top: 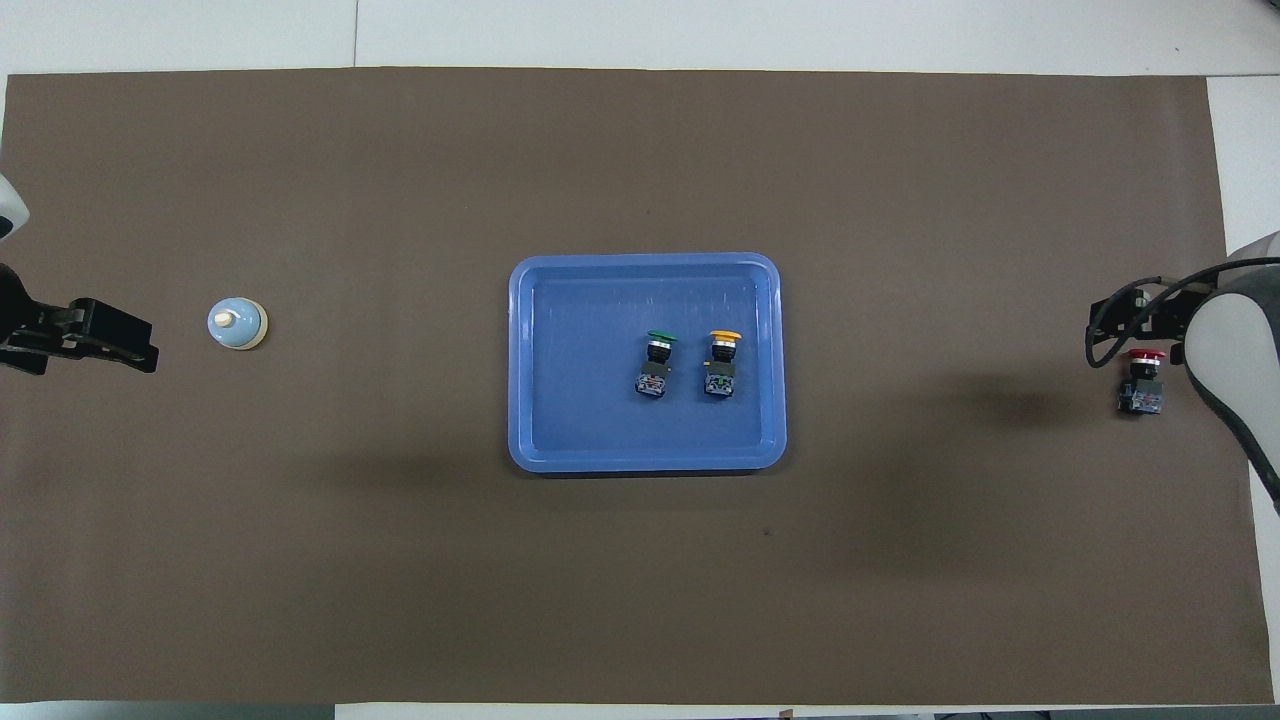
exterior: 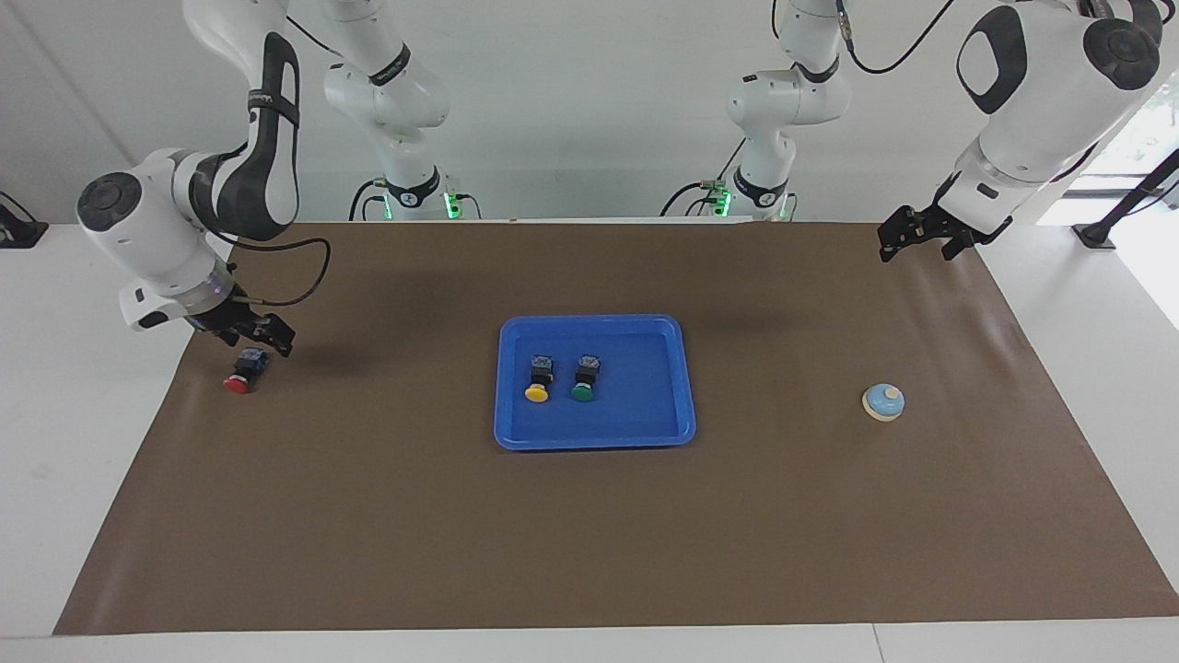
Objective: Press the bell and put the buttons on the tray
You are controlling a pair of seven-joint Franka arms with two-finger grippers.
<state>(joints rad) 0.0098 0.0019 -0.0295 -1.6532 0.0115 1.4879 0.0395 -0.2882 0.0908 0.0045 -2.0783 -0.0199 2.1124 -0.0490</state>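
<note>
Brown mat point(exterior: 589, 516) covers tabletop. Tray point(exterior: 686, 368) centre: yellow button point(exterior: 538, 381), green button point(exterior: 584, 379), caps pointing away from robots. Red button point(exterior: 245, 369) lies likewise under right gripper point(exterior: 247, 331), jaws spread. Left gripper point(exterior: 916, 236) waits, jaws spread, bell point(exterior: 883, 402) apart.

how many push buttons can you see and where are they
3. The yellow button and green button lie side by side in the blue tray; the red button lies on the mat at the right arm's end.

White wall point(exterior: 599, 110), white table point(exterior: 83, 442), brown mat point(exterior: 589, 516), bright window point(exterior: 1142, 138)

Right gripper point(exterior: 256, 333) over red button point(exterior: 245, 370)
</note>
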